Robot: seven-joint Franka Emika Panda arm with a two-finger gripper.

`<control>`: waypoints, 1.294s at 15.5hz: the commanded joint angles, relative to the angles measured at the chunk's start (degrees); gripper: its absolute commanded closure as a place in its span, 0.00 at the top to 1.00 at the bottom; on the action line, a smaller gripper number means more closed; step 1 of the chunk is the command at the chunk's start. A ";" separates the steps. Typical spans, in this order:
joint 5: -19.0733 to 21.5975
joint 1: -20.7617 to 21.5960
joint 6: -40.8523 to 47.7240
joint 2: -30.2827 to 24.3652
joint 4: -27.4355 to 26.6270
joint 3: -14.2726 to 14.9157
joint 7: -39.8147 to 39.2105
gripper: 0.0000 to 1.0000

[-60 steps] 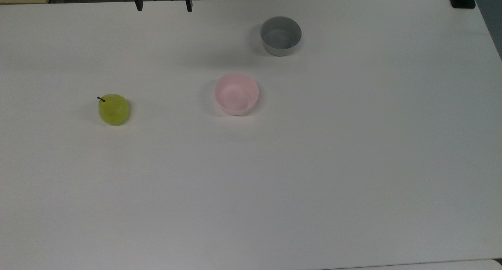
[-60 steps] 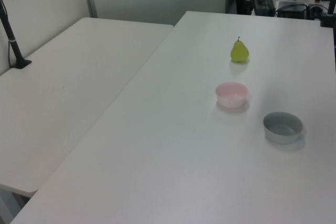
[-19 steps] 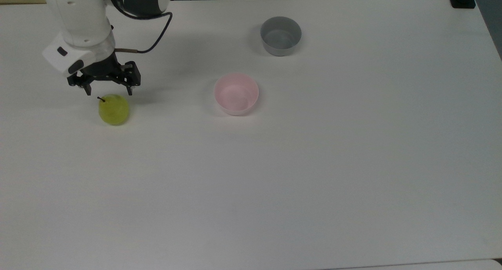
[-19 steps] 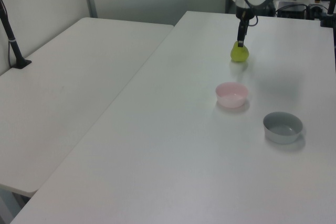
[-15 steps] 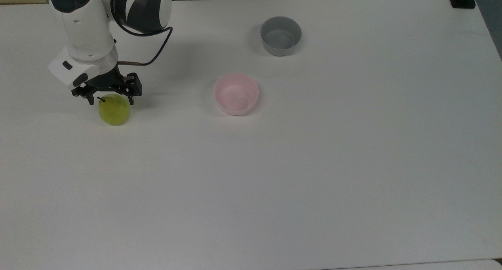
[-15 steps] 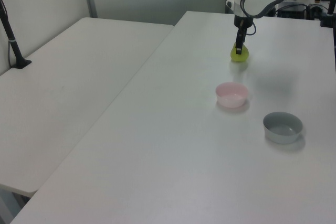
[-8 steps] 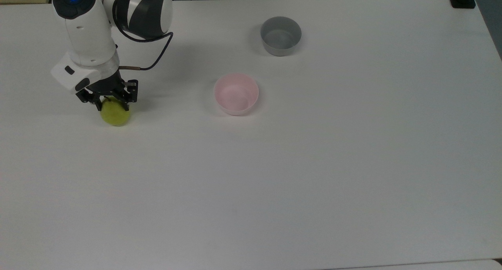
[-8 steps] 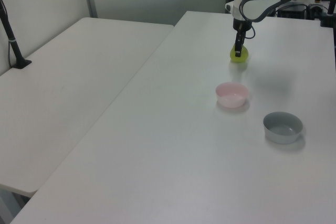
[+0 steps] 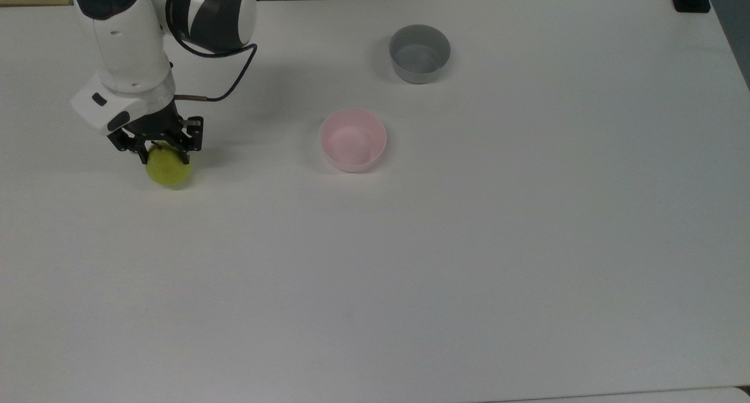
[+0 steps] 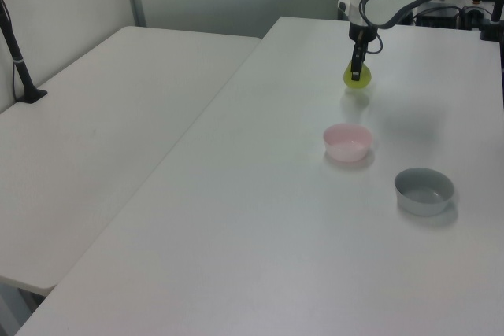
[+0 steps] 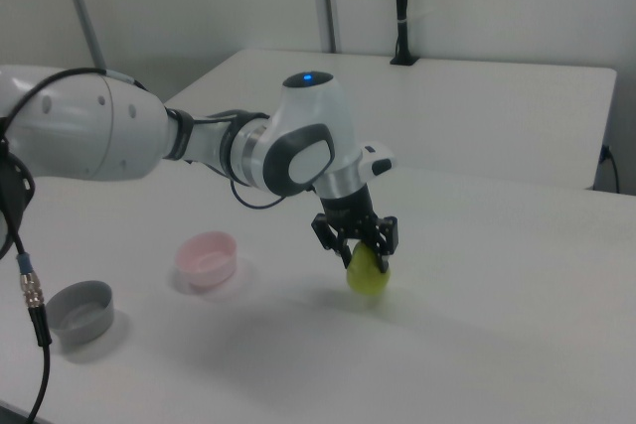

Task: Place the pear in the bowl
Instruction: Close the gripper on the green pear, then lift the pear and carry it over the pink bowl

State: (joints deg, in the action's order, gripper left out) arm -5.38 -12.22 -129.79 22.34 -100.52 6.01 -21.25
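White and bare but for three things, the counter (image 9: 469, 245) carries the whole scene, with a second white table (image 10: 102, 139) set alongside it in the left view. Over it the hand (image 9: 159, 150) points straight down with its two black fingers (image 11: 384, 257) closed on the upper part of the pear (image 9: 168, 168), one on either side. The yellow-green fruit hangs under the fingers near the counter's left edge in the top view; in the right view its shadow lies just beneath it, and whether it touches the surface or is barely clear of it cannot be told. Behind the hand, the white arm (image 9: 126, 45) slopes back toward the counter's far edge, a thin dark cable (image 9: 234, 81) looping beside it. Well apart from the pear, toward the counter's middle, stands the bowl (image 9: 353, 140), pale pink, upright and empty. Beyond it, nearer the far edge in the top view, stands a grey bowl (image 9: 419, 53), also empty.
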 commanded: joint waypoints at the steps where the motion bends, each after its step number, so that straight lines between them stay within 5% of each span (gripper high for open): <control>1: 0.02 0.88 9.53 -6.85 0.76 -0.38 -0.28 0.13; 10: 3.00 1.41 31.59 -16.27 9.46 -8.55 6.30 0.13; 14: 3.88 2.02 32.23 -17.76 9.64 -11.63 10.87 0.13; 20: 6.52 9.83 28.99 -17.77 6.67 -11.46 16.50 0.13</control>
State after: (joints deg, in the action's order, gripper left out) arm 0.16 -5.67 -99.14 5.39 -91.23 -6.11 -7.62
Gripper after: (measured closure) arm 0.361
